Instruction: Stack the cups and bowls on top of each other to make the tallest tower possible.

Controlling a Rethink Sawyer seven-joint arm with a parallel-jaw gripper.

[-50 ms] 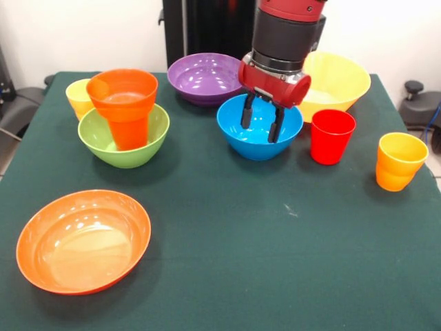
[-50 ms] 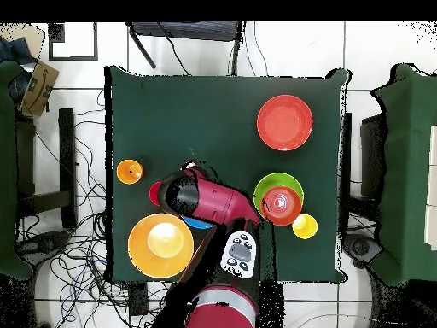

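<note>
Six bowls and several cups are spread over the green table (image 1: 289,276). The gripper (image 1: 261,121) hangs near the blue bowl (image 1: 260,138), its two black fingers (image 1: 247,112) standing apart above the table with nothing between them; whether they touch the bowl's inside cannot be told. In the overhead view the arm (image 2: 209,198) covers most of the blue bowl (image 2: 198,224), leaving only a sliver of it showing. Just behind the blue bowl sit the purple bowl (image 1: 201,77) and the big yellow bowl (image 1: 339,81). The red cup (image 1: 332,136) stands upright just beside the blue bowl, and the yellow-orange cup (image 1: 400,161) stands farther out near the table's edge. The green bowl (image 1: 124,140) holds an orange cup (image 1: 128,127) standing upright inside it, with a small deep orange bowl (image 1: 122,89) resting on top of that cup. A yellow cup (image 1: 80,96) stands just behind the green bowl. The wide shallow orange bowl (image 1: 83,241) lies alone, well apart from the rest, at the near side of the front view.
</note>
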